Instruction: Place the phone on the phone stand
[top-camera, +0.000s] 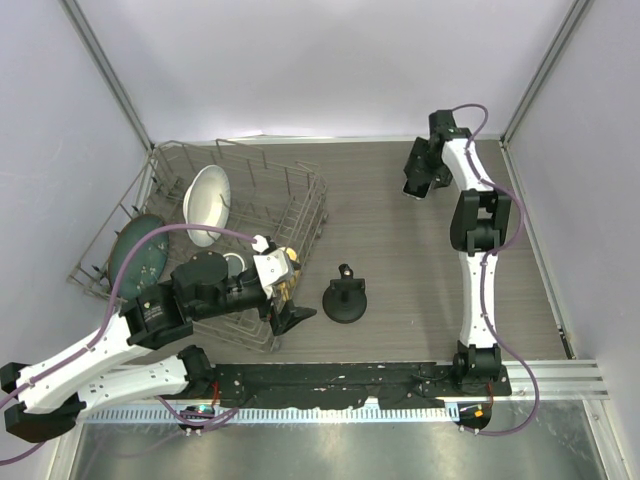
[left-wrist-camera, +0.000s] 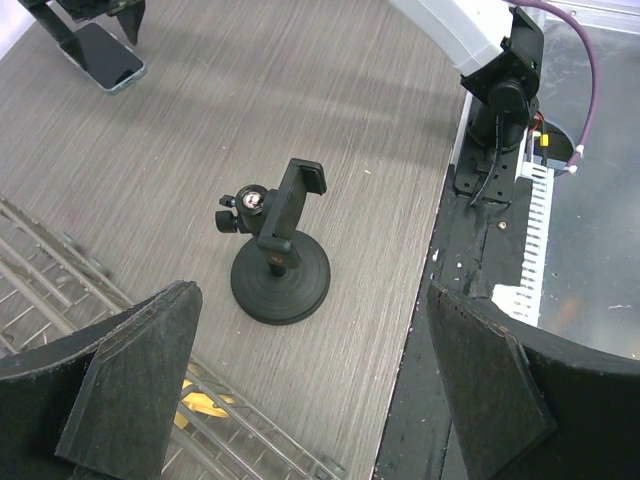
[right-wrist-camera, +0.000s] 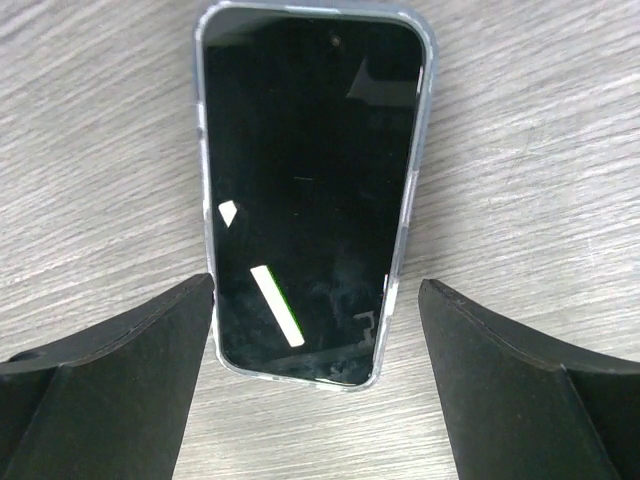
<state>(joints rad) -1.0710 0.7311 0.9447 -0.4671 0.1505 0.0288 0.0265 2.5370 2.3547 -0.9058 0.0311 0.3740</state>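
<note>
Phone (right-wrist-camera: 312, 190) lying flat inside wide-open right pincer (right-wrist-camera: 315, 290), touching neither side.

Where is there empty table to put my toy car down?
Bare grey wood-grain table lies between the round-based black phone stand and the white right arm. The left side is crowded: the grey wire dish rack and the left gripper fill it.

The phone (right-wrist-camera: 310, 190) shows a glossy black screen that mirrors the lights, rimmed by a smooth, clear plastic case (right-wrist-camera: 205, 200). The surface (right-wrist-camera: 520, 120) looks like grey wood grain, matt and finely streaked. The phone stand (left-wrist-camera: 281, 283) is matt black plastic with a ridged base. The fingers (right-wrist-camera: 110, 390) of the right hand (right-wrist-camera: 317, 290) are matt black, grainy. The dish rack (top-camera: 318, 205) is thin wire — metal.
</note>
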